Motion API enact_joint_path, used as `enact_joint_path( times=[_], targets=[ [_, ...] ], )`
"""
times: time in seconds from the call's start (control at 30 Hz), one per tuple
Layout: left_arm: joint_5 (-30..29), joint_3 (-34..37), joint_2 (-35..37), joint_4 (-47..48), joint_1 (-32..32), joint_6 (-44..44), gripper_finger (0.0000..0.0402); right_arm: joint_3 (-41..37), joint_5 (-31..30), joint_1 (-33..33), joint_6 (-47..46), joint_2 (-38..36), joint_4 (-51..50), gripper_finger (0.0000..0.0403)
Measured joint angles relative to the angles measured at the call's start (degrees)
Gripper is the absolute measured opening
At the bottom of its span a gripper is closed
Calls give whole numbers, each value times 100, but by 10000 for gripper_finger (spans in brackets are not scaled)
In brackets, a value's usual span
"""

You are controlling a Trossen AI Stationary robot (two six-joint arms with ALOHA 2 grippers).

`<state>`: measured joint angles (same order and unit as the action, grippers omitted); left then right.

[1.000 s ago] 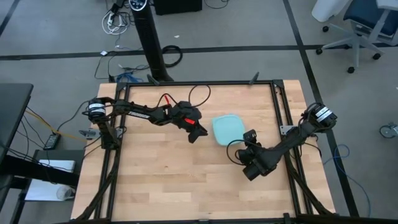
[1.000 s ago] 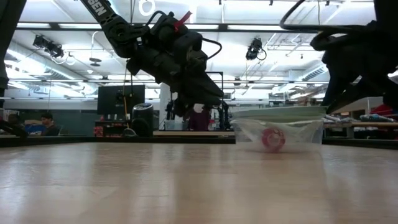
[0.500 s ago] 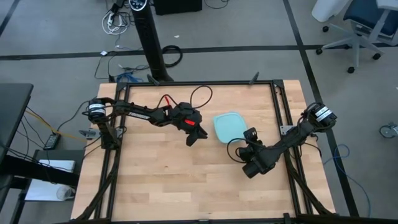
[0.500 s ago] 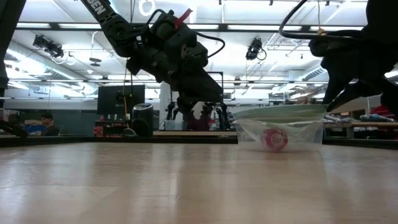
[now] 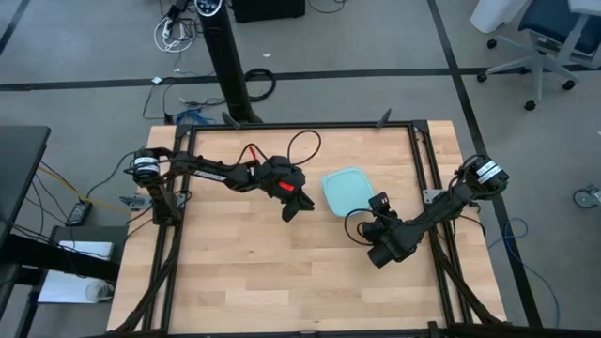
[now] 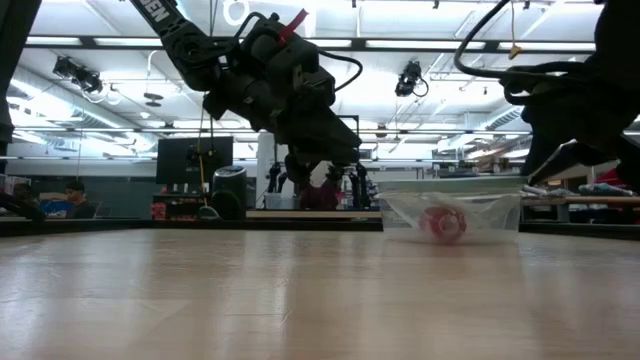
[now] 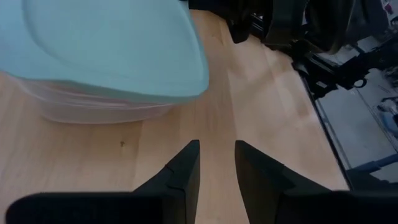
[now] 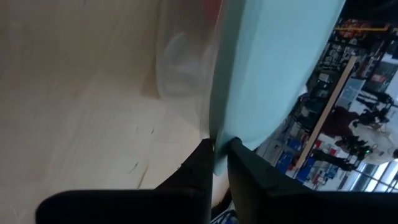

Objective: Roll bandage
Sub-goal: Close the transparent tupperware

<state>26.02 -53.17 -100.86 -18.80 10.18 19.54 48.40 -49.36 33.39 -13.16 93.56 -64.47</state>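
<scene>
**Low view: rolled bandage under the lid**

Low view is showing us the bandage (image 6: 441,222) as a small red roll inside the clear container (image 6: 450,218), toward the counter's (image 5: 254,272) back-right part. The right pincer (image 8: 216,157) is pinching the light-blue lid's (image 5: 346,192) edge. The left pincer (image 7: 216,163) is hovering just beside, narrowly parted, holding nothing. We are judging this as the closing step; next, the lid needs seating squarely. We are not seeing the roll from above.
</scene>
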Motion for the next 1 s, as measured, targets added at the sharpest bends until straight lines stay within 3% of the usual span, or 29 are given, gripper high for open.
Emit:
enact_joint_path(
  times=[0.27, 0.43, 0.57, 1.0],
  targets=[
    [-383, 0, 0, -143, -154, 38, 104, -9, 117, 49, -368, 0, -26, 91],
    [-381, 0, 4, -160, -194, 58, 104, 18, -156, 121, -462, 2, -234, 114],
    [-363, 0, 4, -154, -211, 62, 104, 148, -489, 142, -530, 2, -579, 118],
    [-186, 0, 4, -278, -231, 82, 104, 186, -458, 131, -1402, 2, -1453, 117]
  ],
)
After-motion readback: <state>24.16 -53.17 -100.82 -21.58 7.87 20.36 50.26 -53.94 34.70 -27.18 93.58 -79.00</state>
